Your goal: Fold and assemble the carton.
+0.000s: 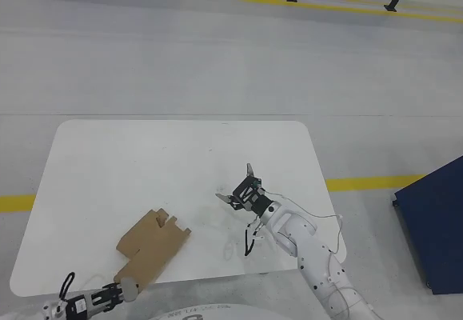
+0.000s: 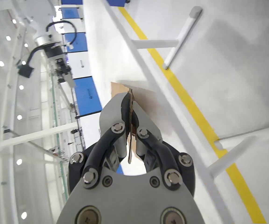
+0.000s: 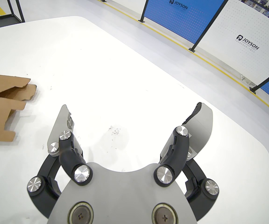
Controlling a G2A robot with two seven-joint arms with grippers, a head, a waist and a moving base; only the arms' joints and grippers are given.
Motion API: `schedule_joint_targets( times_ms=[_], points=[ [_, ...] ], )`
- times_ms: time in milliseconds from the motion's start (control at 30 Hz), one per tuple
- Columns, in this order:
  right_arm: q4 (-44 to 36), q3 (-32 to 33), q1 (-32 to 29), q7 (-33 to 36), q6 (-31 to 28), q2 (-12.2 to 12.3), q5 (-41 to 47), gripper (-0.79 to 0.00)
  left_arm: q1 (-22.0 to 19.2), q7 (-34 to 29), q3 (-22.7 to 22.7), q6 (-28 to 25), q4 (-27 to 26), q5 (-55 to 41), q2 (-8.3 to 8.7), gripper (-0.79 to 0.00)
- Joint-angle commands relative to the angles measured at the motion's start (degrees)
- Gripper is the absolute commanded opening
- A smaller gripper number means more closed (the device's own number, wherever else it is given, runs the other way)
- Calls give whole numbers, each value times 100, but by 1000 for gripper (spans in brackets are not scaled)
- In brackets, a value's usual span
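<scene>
I'm pinning the carton point(image 1: 153, 240), lower left of the top view
my left gripper point(image 2: 130, 101) is clamping its edge, probably steadying it for folding; the right gripper point(image 3: 132, 108) is hovering wide open, empty.

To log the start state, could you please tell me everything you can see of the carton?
The carton is brown card, flattened, with notched flaps at its far end, where the layers gape slightly. It lies slantwise on the table by its near edge; the left gripper is shut on its near end. Nothing else touches it.

Matt brown cardboard carton point(image 1: 153, 242), smooth white table point(image 1: 135, 164)
</scene>
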Motion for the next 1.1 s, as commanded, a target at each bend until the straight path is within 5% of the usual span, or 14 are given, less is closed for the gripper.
schedule_joint_targets(
  times_ms=[0,200,533,633,800,1067],
  points=[
    [0,0,0,0,0,0,0,0,213,-126,-280,140,-426,-194,25,-785],
    [0,0,0,0,0,0,0,0,433,-894,-797,-364,-1877,-806,31,-785],
    [0,0,0,0,0,0,0,0,409,-780,-699,-571,-1838,-1091,28,-785],
    [-137,-207,294,66,-1001,27,-33,0,-212,88,-582,-1941,-1358,-2916,39,-785],
    [-307,-684,725,576,-925,-34,-308,0,-1637,736,-264,-3879,-75,-5075,5,-785],
    [-455,-899,660,259,-1244,4,-669,0,-2553,654,214,-4498,438,-5806,-71,-785]
  ],
)
